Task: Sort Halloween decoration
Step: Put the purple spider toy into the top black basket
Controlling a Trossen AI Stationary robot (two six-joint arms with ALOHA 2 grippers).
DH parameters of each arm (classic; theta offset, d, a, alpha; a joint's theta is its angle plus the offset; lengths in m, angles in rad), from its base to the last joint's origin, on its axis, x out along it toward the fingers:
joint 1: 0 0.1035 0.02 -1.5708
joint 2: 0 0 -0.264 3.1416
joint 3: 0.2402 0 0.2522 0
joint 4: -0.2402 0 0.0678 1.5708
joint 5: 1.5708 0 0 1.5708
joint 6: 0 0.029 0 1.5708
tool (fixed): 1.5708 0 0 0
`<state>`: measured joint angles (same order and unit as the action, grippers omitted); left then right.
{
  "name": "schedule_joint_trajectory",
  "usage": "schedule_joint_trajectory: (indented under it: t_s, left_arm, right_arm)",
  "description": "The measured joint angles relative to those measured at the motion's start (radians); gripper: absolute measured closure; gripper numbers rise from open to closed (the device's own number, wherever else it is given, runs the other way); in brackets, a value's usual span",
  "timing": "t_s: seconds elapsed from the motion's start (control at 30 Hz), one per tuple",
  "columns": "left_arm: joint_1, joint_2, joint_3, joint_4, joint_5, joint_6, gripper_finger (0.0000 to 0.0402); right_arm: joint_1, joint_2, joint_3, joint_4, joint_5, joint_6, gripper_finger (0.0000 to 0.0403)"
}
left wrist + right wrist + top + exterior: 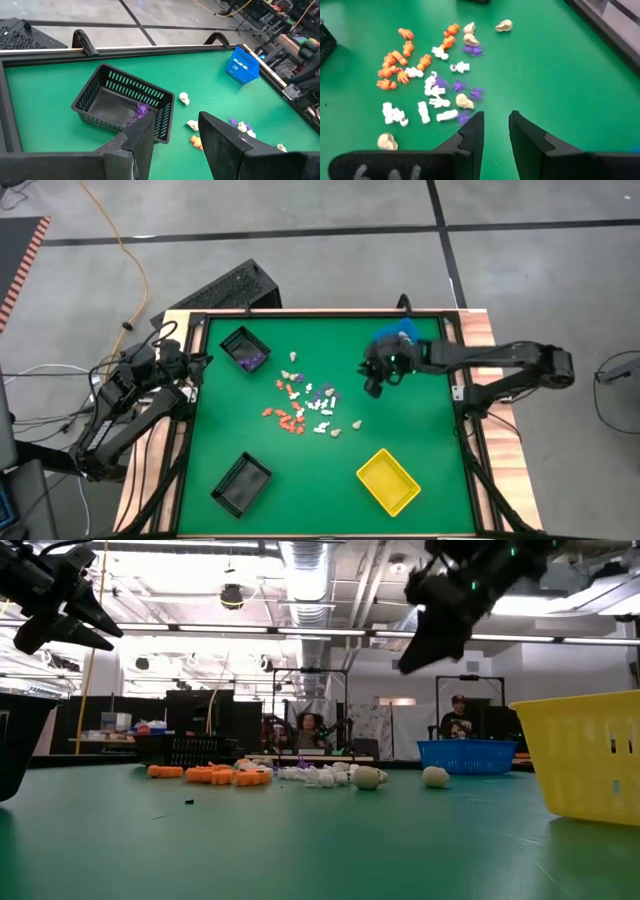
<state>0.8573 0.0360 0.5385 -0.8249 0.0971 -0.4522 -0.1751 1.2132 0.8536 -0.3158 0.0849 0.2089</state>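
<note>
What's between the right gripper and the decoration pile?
Nothing visible. The right gripper hangs above bare green mat beside the Halloween decoration pile, empty, jaws slightly apart.

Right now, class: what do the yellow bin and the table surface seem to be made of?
Yellow bin: probably moulded plastic, judging by its uniform colour and slotted wall. Table surface: looks like a matte green mat or felt, flat and without glare, though the exact material is unclear.

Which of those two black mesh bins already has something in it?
The black mesh bin at the table's far left corner: purple spider pieces lie inside. The other black bin, near the front edge, looks empty.
</note>
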Motion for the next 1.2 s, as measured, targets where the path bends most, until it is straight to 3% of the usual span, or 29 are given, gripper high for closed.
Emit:
schedule_joint_trajectory:
  t_s: [0.1,0.23,0.57,0.67,0.83,1.0,1.2]
  left_arm:
    - [0.000,0.000,0.000,0.000,0.000,0.000,0.0258]
    - [0.000,0.000,0.000,0.000,0.000,-0.001,0.0258]
    - [0.000,0.000,0.000,0.000,0.001,-0.013,0.0258]
    - [0.000,0.000,0.000,0.000,0.001,-0.014,0.0258]
    - [0.000,0.000,0.000,0.000,0.001,-0.020,0.0258]
    - [0.000,0.000,0.000,0.000,0.002,-0.024,0.0258]
    - [0.000,0.000,0.000,-0.001,0.001,-0.024,0.0258]
  right_arm:
    - [0.037,0.053,-0.080,0.167,0.000,0.028,0.0284]
    - [0.081,0.167,-0.103,0.252,-0.004,0.030,0.0265]
    - [0.138,0.401,-0.085,0.379,-0.001,0.003,0.0150]
    - [0.138,0.449,-0.063,0.377,0.044,-0.038,0.0133]
    - [0.133,0.525,-0.009,0.379,0.091,-0.138,0.0131]
    - [0.121,0.583,0.035,0.372,0.073,-0.119,0.0135]
    - [0.121,0.596,0.045,0.332,0.067,-0.046,0.0198]
